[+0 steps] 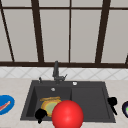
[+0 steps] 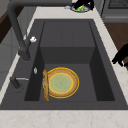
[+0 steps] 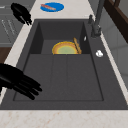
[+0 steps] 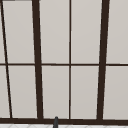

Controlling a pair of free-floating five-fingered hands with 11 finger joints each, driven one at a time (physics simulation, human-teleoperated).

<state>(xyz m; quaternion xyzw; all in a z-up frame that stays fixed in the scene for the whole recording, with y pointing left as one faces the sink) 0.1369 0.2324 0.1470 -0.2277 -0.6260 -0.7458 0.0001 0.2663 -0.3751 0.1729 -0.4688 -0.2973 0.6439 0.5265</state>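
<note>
The left hand (image 1: 40, 114) hangs open at the sink's (image 1: 90, 105) near edge. The yellow plate (image 1: 50, 106) lies just right of it, down in the sink. The right hand (image 1: 112, 102) is open too.

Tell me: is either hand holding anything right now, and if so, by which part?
Nothing is held. The left hand hangs at the sink's front left edge near the yellow plate; the right hand hangs at the right edge, fingers straight, apart from everything.
</note>
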